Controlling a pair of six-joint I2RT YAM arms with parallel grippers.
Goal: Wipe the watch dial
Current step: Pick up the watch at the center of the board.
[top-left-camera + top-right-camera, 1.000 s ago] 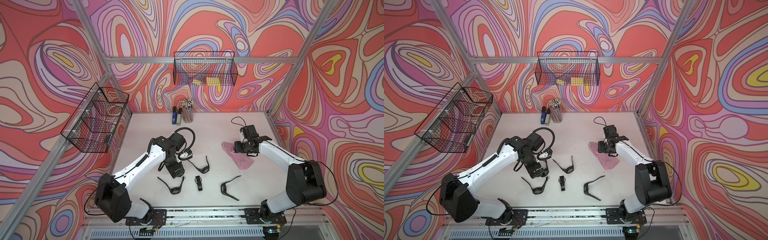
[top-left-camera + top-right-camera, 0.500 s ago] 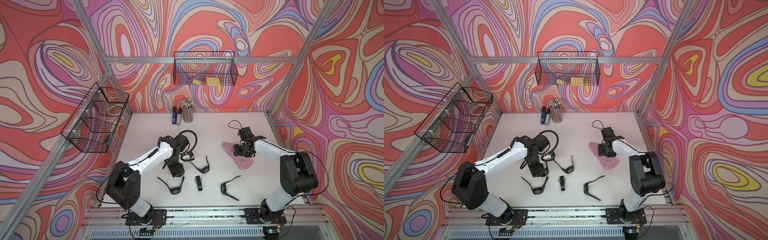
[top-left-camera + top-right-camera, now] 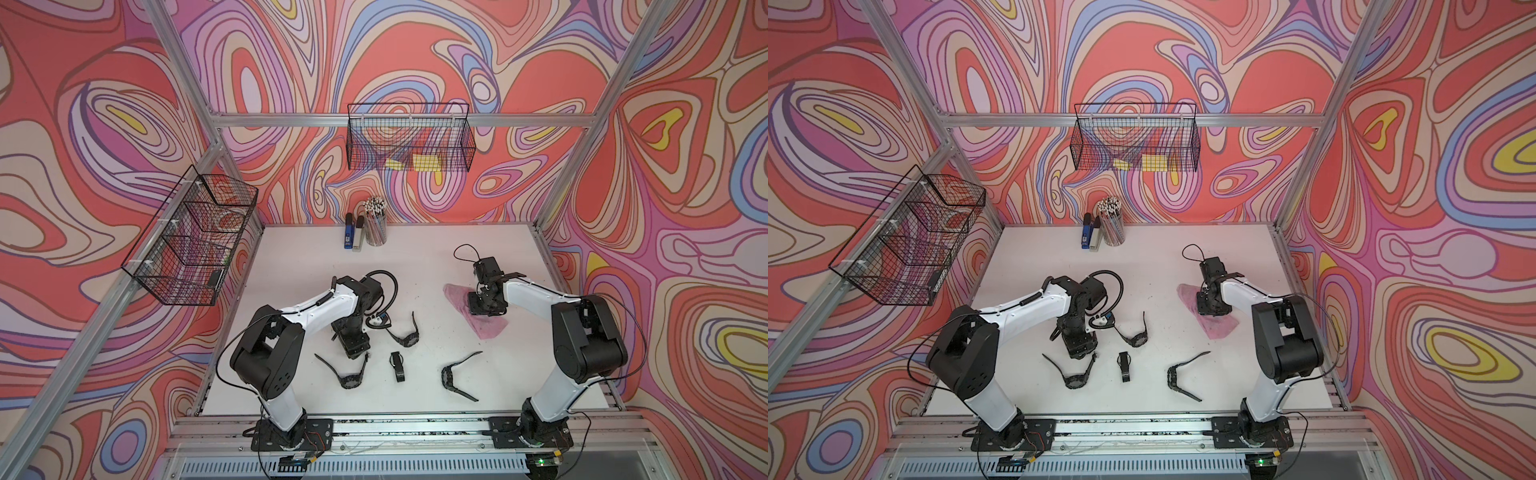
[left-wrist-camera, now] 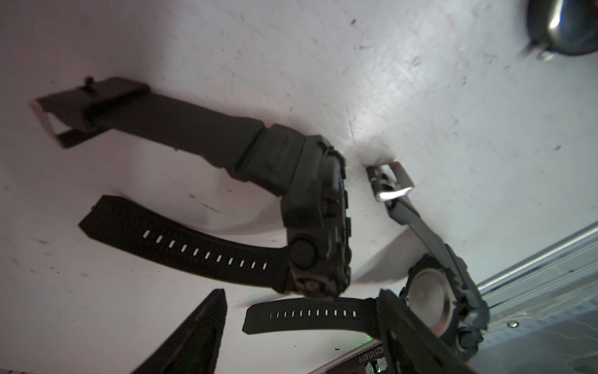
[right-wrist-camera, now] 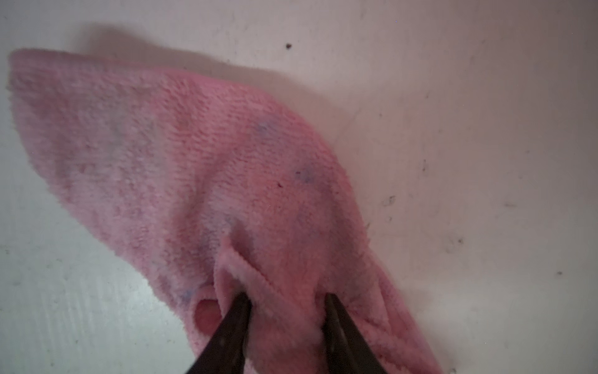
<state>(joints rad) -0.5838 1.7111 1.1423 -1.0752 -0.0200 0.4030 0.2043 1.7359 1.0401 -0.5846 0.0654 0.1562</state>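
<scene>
Pink cloth (image 5: 194, 145) lies on the right half of the white counter (image 3: 419, 257), and the right tool (image 5: 284, 296) pinches a fold of it; fluff hides the very tips of its fingers (image 5: 231, 327). The left tool (image 4: 301, 289) is spread apart, holding nothing, just above a black watch (image 4: 310, 210) lying on its side. Its dial faces away and cannot be seen. A second watch (image 4: 430, 291) shows its metal back, partly cut off by a finger (image 4: 407, 333). Bare counter lies open behind both arms.
</scene>
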